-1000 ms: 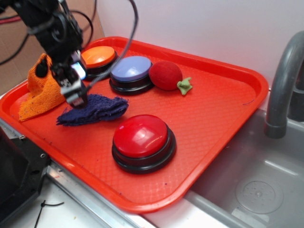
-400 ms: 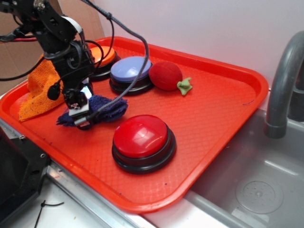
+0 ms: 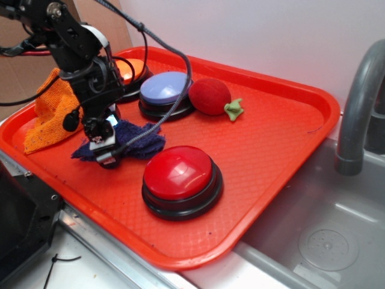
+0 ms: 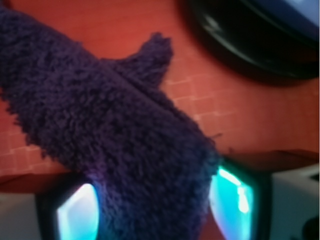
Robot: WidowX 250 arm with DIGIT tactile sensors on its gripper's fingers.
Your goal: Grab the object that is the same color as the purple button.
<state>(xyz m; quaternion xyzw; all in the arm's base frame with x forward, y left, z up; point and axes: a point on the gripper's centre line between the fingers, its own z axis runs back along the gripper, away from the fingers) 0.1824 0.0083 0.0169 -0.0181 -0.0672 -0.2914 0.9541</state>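
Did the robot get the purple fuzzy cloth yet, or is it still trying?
Almost. The gripper is already down at the dark purple cloth, not the orange cloth. In the wrist view the cloth sits between the two glowing fingers, which are closing on its sides. It matches the lavender button. Left to do: lift it, since it lies on the red tray.

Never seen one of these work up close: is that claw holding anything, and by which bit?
The gripper has its two fingers on either side of the middle of the dark purple cloth, which still lies on the tray. Whether they are pinching it cannot be told.
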